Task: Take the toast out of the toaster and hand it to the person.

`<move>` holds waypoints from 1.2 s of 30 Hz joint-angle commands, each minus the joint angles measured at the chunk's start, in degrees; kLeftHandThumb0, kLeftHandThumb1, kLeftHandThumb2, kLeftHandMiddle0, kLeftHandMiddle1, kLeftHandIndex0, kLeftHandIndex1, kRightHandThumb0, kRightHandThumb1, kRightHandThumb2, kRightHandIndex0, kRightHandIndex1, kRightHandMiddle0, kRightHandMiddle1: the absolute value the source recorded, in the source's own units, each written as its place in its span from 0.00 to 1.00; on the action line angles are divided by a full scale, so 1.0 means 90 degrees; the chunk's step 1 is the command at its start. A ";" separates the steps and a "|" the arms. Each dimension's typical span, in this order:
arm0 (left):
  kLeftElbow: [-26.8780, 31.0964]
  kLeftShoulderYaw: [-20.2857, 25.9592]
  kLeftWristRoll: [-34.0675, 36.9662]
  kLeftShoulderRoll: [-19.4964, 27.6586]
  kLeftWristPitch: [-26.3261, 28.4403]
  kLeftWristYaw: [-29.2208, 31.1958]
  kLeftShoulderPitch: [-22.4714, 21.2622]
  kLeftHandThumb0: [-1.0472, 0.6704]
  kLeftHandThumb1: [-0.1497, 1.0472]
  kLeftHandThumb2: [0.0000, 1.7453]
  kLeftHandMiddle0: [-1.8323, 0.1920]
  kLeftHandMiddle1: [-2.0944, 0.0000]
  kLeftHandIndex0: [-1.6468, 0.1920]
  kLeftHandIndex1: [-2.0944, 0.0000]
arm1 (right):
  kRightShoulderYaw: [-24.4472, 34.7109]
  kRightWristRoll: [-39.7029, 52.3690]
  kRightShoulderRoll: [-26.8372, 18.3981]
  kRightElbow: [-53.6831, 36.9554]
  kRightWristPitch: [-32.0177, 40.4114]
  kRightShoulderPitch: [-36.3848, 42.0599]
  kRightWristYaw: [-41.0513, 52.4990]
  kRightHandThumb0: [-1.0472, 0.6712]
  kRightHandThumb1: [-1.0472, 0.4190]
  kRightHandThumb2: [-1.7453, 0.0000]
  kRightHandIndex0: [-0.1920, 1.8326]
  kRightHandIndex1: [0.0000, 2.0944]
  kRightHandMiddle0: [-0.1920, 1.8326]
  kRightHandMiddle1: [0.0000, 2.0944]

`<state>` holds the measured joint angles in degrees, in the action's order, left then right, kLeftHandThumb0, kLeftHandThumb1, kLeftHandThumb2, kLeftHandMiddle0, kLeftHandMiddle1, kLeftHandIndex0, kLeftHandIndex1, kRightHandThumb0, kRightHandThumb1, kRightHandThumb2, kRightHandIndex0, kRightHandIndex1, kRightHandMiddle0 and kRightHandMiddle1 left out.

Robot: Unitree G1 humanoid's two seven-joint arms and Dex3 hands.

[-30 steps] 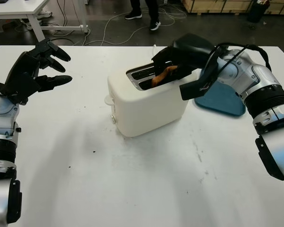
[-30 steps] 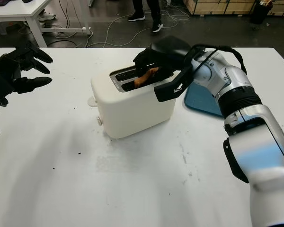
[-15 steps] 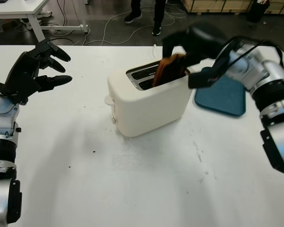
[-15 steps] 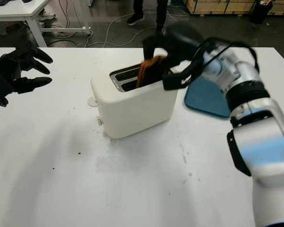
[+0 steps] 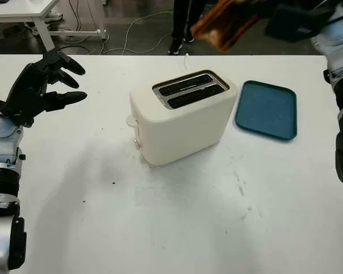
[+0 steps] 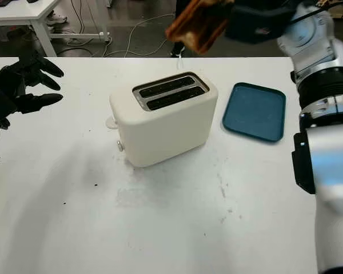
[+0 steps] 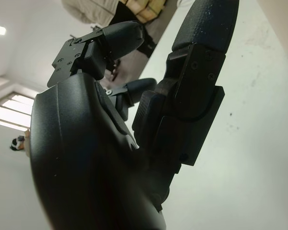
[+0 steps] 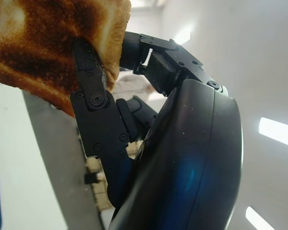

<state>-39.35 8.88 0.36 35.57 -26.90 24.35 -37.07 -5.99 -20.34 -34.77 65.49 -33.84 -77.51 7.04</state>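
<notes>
— Left eye view, starting at the left edge: what is happening there?

— The left hand [image 5: 37, 85] is hovering over the table [image 5: 177, 222], open, holding nothing. Mid-frame, the toaster [image 5: 180, 117] is sitting with both slots looking empty; the blue tray [image 5: 267, 108] is lying just beside it.

— And the toast [image 5: 226, 25]?

— It is hanging at the upper right, well above the toaster, with the right hand's [image 8: 134, 110] fingers [image 8: 93, 110] pinching it.

— So which step is this?

— Extraction looks done; the handover is beginning. A person's legs [image 5: 183, 20] are showing beyond the far edge, so the arm likely needs extending that way.
</notes>
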 commanded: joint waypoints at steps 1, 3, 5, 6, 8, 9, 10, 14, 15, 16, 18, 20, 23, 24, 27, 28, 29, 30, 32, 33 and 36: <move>-0.0001 0.0043 0.0079 0.0043 -0.0027 0.0020 0.0010 0.00 0.89 0.01 0.79 0.28 0.79 0.32 | 0.0243 0.0288 -0.0097 0.0079 0.0258 0.0021 0.0033 0.39 0.09 0.86 0.65 0.83 0.56 0.83; 0.0028 0.0045 0.0087 0.0039 -0.0023 0.0025 0.0017 0.00 0.89 0.01 0.79 0.28 0.79 0.32 | 0.0490 0.0561 -0.0067 0.0095 0.0448 0.0176 0.0035 0.40 0.09 0.86 0.64 0.83 0.57 0.83; 0.0017 0.0049 0.0104 0.0034 -0.0059 0.0046 0.0017 0.00 0.89 0.01 0.79 0.28 0.79 0.32 | 0.0673 0.0713 -0.0059 0.0075 0.0493 0.0389 -0.0156 0.42 0.09 0.87 0.64 0.83 0.57 0.83; 0.0026 0.0052 0.0110 0.0028 -0.0039 0.0043 0.0020 0.00 0.89 0.00 0.79 0.28 0.79 0.32 | 0.0831 0.0869 -0.0042 0.0078 0.0495 0.0542 -0.0206 0.43 0.09 0.88 0.63 0.83 0.55 0.83; 0.0051 0.0062 0.0136 0.0016 0.0029 0.0056 0.0028 0.00 0.89 0.00 0.79 0.28 0.79 0.32 | 0.1080 0.1107 0.0003 0.0015 0.0758 0.0829 -0.0408 0.44 0.09 0.87 0.61 0.83 0.53 0.83; 0.0040 0.0064 0.0128 0.0011 0.0005 0.0040 0.0029 0.00 0.89 0.00 0.79 0.28 0.79 0.32 | 0.1199 0.1246 0.0032 -0.0054 0.0875 0.0980 -0.0440 0.45 0.09 0.86 0.60 0.83 0.51 0.83; 0.0026 0.0066 0.0123 0.0008 -0.0020 0.0031 0.0027 0.00 0.89 0.00 0.79 0.28 0.79 0.32 | 0.1276 0.1337 0.0050 -0.0129 0.0954 0.1118 -0.0474 0.45 0.09 0.86 0.59 0.83 0.50 0.83; 0.0098 0.0048 0.0090 0.0014 0.0120 -0.0004 0.0031 0.00 0.89 0.00 0.78 0.28 0.79 0.32 | 0.1590 0.1710 0.0134 -0.0429 0.1263 0.1808 -0.0552 0.41 0.09 0.84 0.59 0.83 0.48 0.83; 0.0120 0.0045 0.0102 0.0012 0.0162 0.0012 0.0029 0.00 0.89 0.00 0.78 0.28 0.79 0.32 | 0.1622 0.1713 0.0170 -0.0490 0.1326 0.1971 -0.0698 0.40 0.09 0.84 0.59 0.83 0.48 0.83; 0.0116 0.0047 0.0131 0.0005 0.0164 0.0051 0.0021 0.00 0.89 0.00 0.78 0.28 0.79 0.32 | 0.1624 0.1663 0.0210 -0.0519 0.1334 0.2132 -0.0906 0.39 0.09 0.84 0.59 0.83 0.49 0.83; 0.0098 0.0051 0.0183 -0.0012 0.0187 0.0101 0.0002 0.00 0.88 0.00 0.78 0.28 0.79 0.32 | 0.1621 0.1577 0.0327 -0.0592 0.1443 0.2411 -0.1292 0.37 0.09 0.83 0.59 0.83 0.48 0.83; 0.0088 0.0038 0.0195 -0.0015 0.0190 0.0097 -0.0008 0.00 0.88 0.00 0.78 0.28 0.79 0.32 | 0.1735 0.1719 0.0503 -0.0602 0.1420 0.2632 -0.1481 0.37 0.09 0.83 0.58 0.83 0.46 0.83; 0.0055 0.0026 0.0190 -0.0007 0.0136 0.0104 -0.0021 0.00 0.89 0.00 0.78 0.28 0.79 0.32 | 0.2111 0.2200 0.0811 -0.0598 0.1351 0.2796 -0.1504 0.40 0.09 0.83 0.57 0.83 0.43 0.83; 0.0046 0.0023 0.0184 -0.0003 0.0120 0.0106 -0.0026 0.00 0.89 0.00 0.78 0.29 0.79 0.32 | 0.2217 0.2338 0.0900 -0.0625 0.1358 0.2833 -0.1508 0.40 0.09 0.83 0.58 0.83 0.42 0.83; 0.0046 0.0035 0.0216 -0.0010 0.0143 0.0127 -0.0028 0.00 0.89 0.00 0.78 0.29 0.78 0.33 | 0.2410 0.2618 0.1072 -0.0684 0.1444 0.2886 -0.1496 0.42 0.09 0.84 0.59 0.83 0.44 0.83; 0.0034 0.0040 0.0221 -0.0013 0.0140 0.0127 -0.0029 0.00 0.89 0.00 0.78 0.29 0.78 0.33 | 0.2396 0.2586 0.1095 -0.0693 0.1418 0.2907 -0.1566 0.42 0.09 0.83 0.59 0.83 0.45 0.83; 0.0027 0.0044 0.0227 -0.0017 0.0147 0.0125 -0.0029 0.00 0.89 0.00 0.78 0.29 0.78 0.33 | 0.2379 0.2539 0.1117 -0.0680 0.1357 0.2921 -0.1640 0.41 0.09 0.83 0.60 0.83 0.46 0.83; 0.0024 0.0047 0.0231 -0.0019 0.0153 0.0125 -0.0028 0.00 0.88 0.00 0.78 0.29 0.78 0.33 | 0.2366 0.2503 0.1133 -0.0662 0.1296 0.2930 -0.1688 0.42 0.09 0.83 0.60 0.83 0.47 0.83; 0.0000 0.0044 0.0228 -0.0022 0.0131 0.0127 -0.0035 0.00 0.88 0.00 0.77 0.29 0.78 0.33 | 0.2401 0.2523 0.1231 -0.0644 0.1318 0.2893 -0.1860 0.41 0.09 0.85 0.61 0.83 0.48 0.83; -0.0015 0.0044 0.0230 -0.0028 0.0109 0.0129 -0.0041 0.00 0.88 0.00 0.77 0.29 0.78 0.33 | 0.2412 0.2531 0.1280 -0.0648 0.1357 0.2873 -0.1956 0.40 0.09 0.86 0.61 0.83 0.49 0.83; -0.0026 0.0034 0.0215 -0.0030 0.0141 0.0118 -0.0050 0.00 0.88 0.00 0.77 0.29 0.77 0.33 | 0.2406 0.2516 0.1381 -0.0598 0.1551 0.2798 -0.2234 0.41 0.09 0.86 0.60 0.83 0.45 0.83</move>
<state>-39.26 8.97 1.65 35.34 -25.65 25.14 -37.07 15.34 1.90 -23.06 60.25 -20.99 -51.98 -12.04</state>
